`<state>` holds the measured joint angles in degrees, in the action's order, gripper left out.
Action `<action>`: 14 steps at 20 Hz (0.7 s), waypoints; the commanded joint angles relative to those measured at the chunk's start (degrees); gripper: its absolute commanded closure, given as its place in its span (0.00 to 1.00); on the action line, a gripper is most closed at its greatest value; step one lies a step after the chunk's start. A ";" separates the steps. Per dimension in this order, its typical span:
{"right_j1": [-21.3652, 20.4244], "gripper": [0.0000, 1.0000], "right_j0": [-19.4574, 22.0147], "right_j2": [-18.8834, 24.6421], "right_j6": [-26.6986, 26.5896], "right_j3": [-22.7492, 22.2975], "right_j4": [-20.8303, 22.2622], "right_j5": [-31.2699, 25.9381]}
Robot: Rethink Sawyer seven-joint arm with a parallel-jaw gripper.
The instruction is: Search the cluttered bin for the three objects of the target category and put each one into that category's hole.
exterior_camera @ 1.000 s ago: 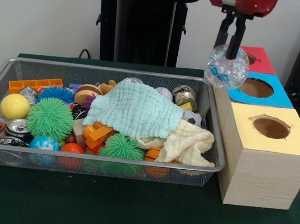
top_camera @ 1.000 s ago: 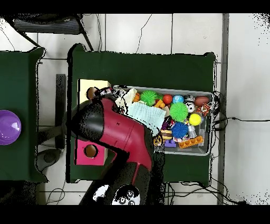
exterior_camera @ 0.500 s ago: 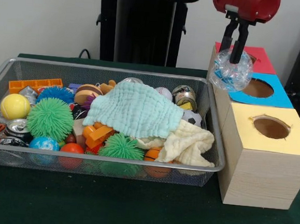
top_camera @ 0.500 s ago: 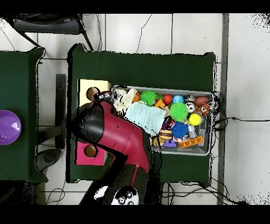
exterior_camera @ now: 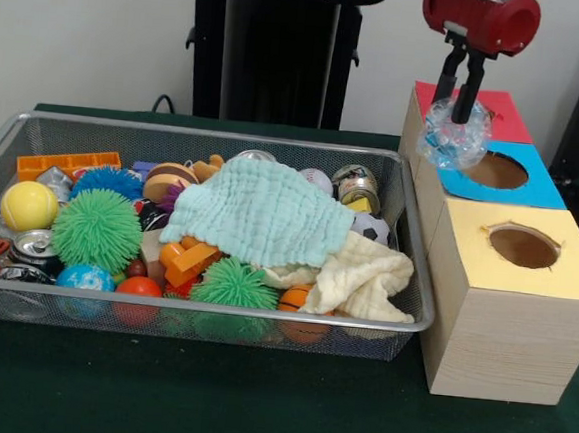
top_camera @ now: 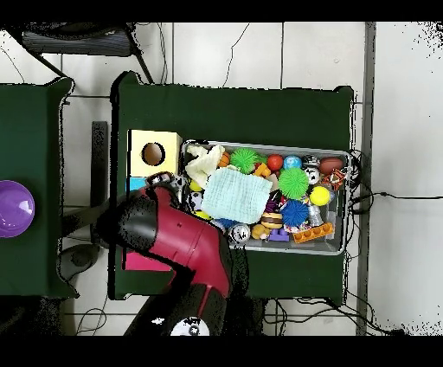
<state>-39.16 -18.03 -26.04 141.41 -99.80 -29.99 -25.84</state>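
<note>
In the front view my gripper (exterior_camera: 457,117) hangs from the red arm head at the top right, shut on a crumpled clear plastic bottle (exterior_camera: 453,139). The bottle hovers over the left edge of the blue-topped box (exterior_camera: 534,188), just left of its round hole (exterior_camera: 494,170). The red-topped box (exterior_camera: 493,113) stands behind it and the yellow-topped box (exterior_camera: 525,285) with its hole (exterior_camera: 523,246) in front. In the overhead view the red arm (top_camera: 177,247) covers the blue and red boxes and the gripper itself.
A wire mesh bin (exterior_camera: 413,246) left of the boxes holds a pale green cloth (exterior_camera: 260,212), a cream cloth (exterior_camera: 360,277), spiky green balls (exterior_camera: 96,227), a yellow ball (exterior_camera: 28,204), cans (exterior_camera: 355,184) and orange bricks (exterior_camera: 68,164). A purple bowl (top_camera: 13,208) sits on a side table.
My gripper has carried the clear plastic bottle to the right and slightly down, from above the bin's right end to the blue box's edge. The bin's contents have not moved.
</note>
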 commanded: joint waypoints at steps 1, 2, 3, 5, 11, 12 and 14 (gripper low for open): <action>0.30 1.00 -2.40 4.50 14.78 -5.78 -2.70 -3.81; 0.36 1.00 -2.63 4.70 14.79 -5.83 -2.92 -3.41; 0.57 1.00 -2.87 5.02 14.91 -5.80 -3.25 -3.13; 1.09 1.00 -3.32 5.67 15.04 -5.82 -3.86 -2.27; 2.63 1.00 -3.20 7.36 13.60 -6.55 -5.11 1.24; 2.77 1.00 -2.78 7.74 12.99 -6.84 -5.27 2.00; 2.88 1.00 -2.34 8.15 12.35 -7.10 -5.44 2.29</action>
<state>-38.53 -21.98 -24.75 141.43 -101.87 -32.47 -25.83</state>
